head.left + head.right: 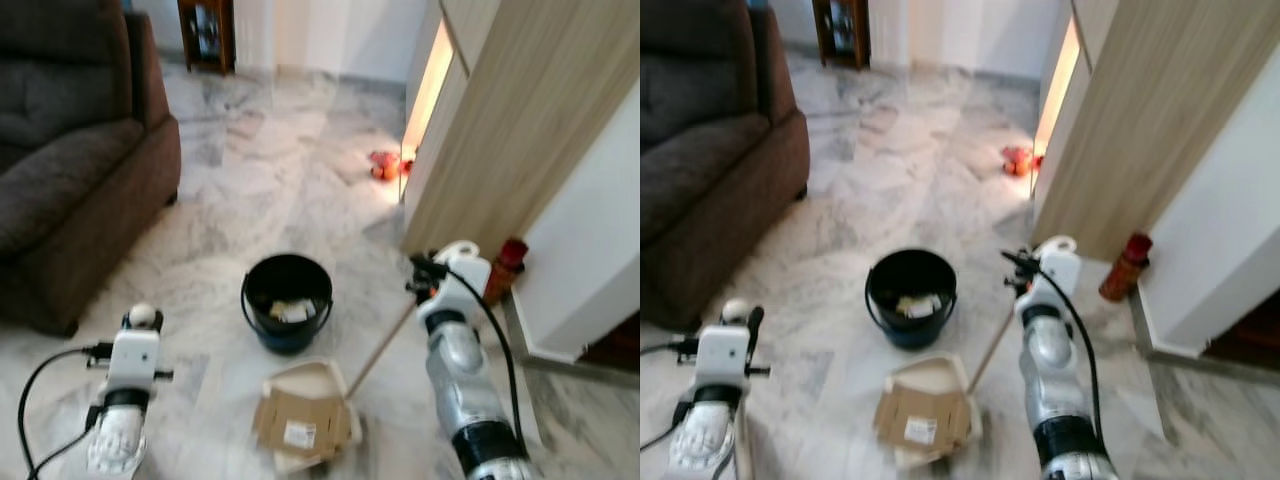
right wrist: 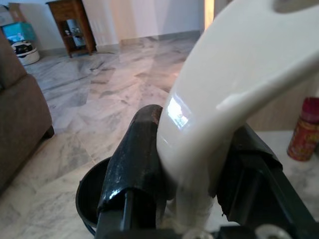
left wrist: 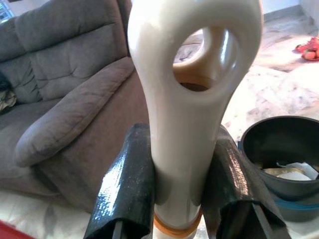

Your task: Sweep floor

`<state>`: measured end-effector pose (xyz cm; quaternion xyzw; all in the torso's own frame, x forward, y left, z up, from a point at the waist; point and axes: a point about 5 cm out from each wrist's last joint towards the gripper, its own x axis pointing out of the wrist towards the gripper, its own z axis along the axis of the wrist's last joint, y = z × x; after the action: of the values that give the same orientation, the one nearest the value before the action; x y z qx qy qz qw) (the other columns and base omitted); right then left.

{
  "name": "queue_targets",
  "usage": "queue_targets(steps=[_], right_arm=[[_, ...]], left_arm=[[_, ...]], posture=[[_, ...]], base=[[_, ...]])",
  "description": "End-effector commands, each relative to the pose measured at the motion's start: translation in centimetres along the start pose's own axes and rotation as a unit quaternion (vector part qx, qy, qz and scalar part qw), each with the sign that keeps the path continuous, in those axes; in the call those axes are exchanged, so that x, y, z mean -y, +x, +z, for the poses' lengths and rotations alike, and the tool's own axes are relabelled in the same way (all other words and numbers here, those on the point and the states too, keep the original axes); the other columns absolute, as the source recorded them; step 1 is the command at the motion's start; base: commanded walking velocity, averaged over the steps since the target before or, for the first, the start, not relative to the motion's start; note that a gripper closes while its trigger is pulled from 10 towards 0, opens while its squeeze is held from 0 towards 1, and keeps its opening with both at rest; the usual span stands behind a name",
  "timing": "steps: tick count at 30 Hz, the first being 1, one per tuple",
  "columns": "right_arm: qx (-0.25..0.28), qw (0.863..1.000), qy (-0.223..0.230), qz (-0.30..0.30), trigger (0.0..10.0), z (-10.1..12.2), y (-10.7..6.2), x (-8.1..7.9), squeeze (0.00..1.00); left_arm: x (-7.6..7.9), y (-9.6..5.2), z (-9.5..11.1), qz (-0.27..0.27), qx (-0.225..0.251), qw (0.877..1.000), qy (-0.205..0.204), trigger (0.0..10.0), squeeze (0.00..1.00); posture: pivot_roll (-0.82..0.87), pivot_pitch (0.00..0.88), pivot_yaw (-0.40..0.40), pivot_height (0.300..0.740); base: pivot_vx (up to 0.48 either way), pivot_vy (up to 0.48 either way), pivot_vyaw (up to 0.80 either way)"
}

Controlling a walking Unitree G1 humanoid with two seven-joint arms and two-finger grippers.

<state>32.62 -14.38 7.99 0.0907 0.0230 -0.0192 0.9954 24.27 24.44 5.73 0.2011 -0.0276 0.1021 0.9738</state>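
While the left gripper [image 3: 174, 194] is clamped on a cream broom handle [image 3: 194, 99], the right gripper [image 2: 194, 184] grips the dustpan handle [image 2: 239, 79]. The cardboard scrap [image 1: 300, 425] lies on the dustpan [image 1: 315, 380], just before the black bucket [image 1: 287, 300]. I judge the next move is tipping it into this 1 bucket.

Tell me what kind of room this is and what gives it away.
Most likely a home living room. A brown upholstered sofa stands on a polished marble floor, with a small wooden cabinet against the far wall. A black bucket and a dustpan holding cardboard show cleaning under way.
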Motion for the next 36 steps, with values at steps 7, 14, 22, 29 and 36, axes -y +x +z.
queue_targets(steps=[7,14,22,29,36], right_arm=[[0.056,0.998,0.019,0.006,10.0,2.6,0.6,-0.3,0.00],[0.096,0.995,0.014,0.034,10.0,5.2,1.0,-0.9,0.00],[0.112,0.993,-0.027,0.026,10.0,7.4,1.2,0.4,0.00],[0.119,0.990,-0.063,0.043,10.0,8.6,0.9,0.7,0.00],[0.143,0.987,-0.025,0.063,10.0,11.4,0.7,-0.3,0.00]], left_arm=[[0.1,0.3,0.5,-0.003,0.015,1.000,0.001,10.0,0.00],[0.3,0.3,0.5,-0.005,0.014,1.000,0.000,10.0,0.00],[0.3,0.2,0.3,-0.004,0.012,1.000,0.002,10.0,0.00],[0.3,0.3,0.3,-0.005,0.011,1.000,0.002,10.0,0.00],[0.3,0.3,0.3,-0.008,0.012,1.000,0.001,10.0,0.00]], posture=[[0.10,0.000,-0.064,0.740],[0.09,0.000,-0.067,0.740],[0.09,0.000,-0.067,0.740],[0.09,0.000,-0.067,0.740],[0.09,0.000,-0.062,0.740]], base=[[0.000,0.000,0.00],[0.000,0.000,0.00],[0.000,0.000,0.00],[0.000,0.000,0.00],[0.000,0.000,0.00]])
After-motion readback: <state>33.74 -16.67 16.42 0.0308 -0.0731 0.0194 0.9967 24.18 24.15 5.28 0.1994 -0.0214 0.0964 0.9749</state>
